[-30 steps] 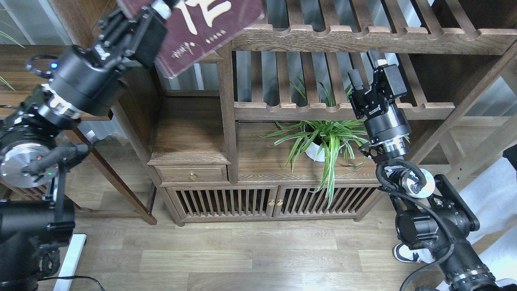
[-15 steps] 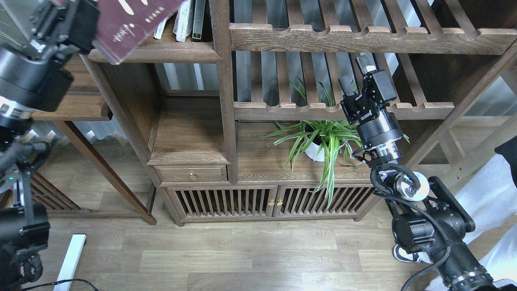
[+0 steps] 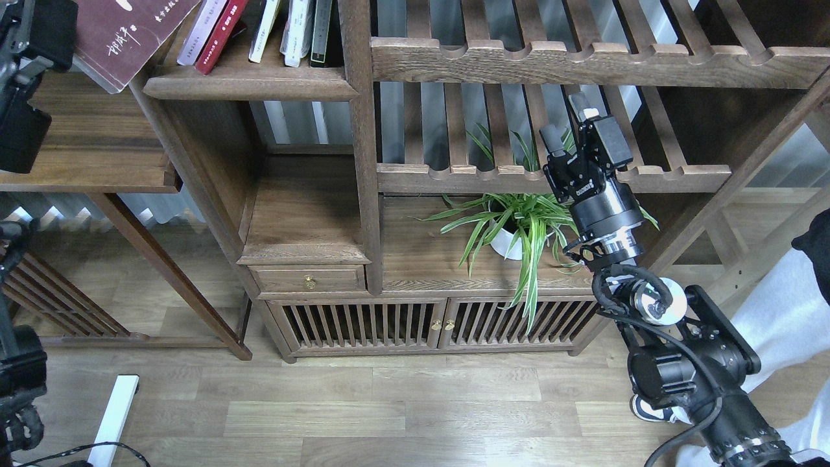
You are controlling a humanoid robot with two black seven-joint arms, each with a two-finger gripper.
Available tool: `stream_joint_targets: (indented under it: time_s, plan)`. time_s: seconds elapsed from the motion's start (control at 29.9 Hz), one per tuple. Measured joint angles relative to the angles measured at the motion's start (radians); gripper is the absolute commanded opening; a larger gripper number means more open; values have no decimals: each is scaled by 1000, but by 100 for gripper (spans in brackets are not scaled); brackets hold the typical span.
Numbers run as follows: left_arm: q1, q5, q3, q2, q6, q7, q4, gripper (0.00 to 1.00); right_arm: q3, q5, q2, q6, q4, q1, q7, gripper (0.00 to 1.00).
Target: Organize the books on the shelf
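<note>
Maroon matte paperback | left hand grip unclear | right hand fingers apart

A potted spider plant in a white pot stands on the cabinet top beneath a slatted rack. Left of it sits a small drawer with a brass knob. Below are slatted cabinet doors, then wood-plank floor.
</note>
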Motion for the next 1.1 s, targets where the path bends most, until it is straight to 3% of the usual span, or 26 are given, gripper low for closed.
stream_joint_targets:
  time_s: [0.57, 1.1]
  plan:
    - [-114, 23, 75, 287, 0, -2, 135, 0, 2, 3, 23, 0, 0, -3, 0, 89]
    - [-369, 125, 260, 377, 0, -2, 341, 0, -2, 3, 54, 0, 0, -1, 0, 91]
